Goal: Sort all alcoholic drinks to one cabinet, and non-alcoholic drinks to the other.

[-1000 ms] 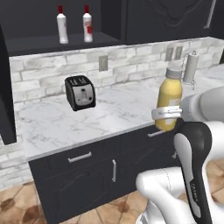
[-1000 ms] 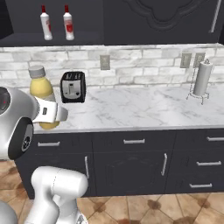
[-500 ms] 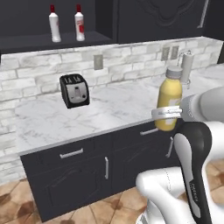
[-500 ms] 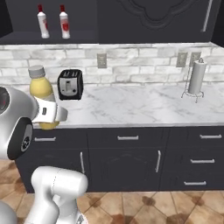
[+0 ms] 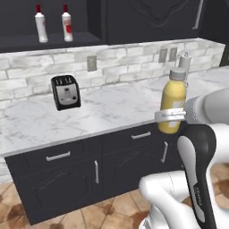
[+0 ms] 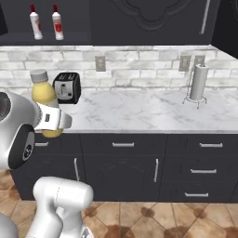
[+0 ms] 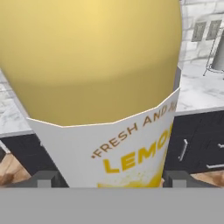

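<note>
Marble counter (image 5: 112,105), dark cabinets above | view has slid right: toaster (image 5: 65,91) now at 9 o'clock, base driving | claw (image 7: 109,180) clamped on juice bottle (image 5: 173,102), carried upright | 2 red-capped bottles (image 5: 41,27) shelved at 11 o'clock; juice likely bound for the other cabinet.

The juice bottle (image 5: 173,102) is yellow with a pale grey cap, and its label (image 7: 131,148) is white with orange-yellow lettering. At eleven o'clock in the left base view, two white bottles (image 5: 41,27) (image 5: 67,25) carry red caps and red labels. The cabinets (image 5: 147,18) are near-black charcoal (the lower drawer units match, with silver handles). The counter (image 6: 139,111) is white marble veined grey, the backsplash (image 6: 139,69) pale grey brick, the toaster (image 5: 65,91) black, the floor (image 6: 153,216) mottled brown tile.
</note>
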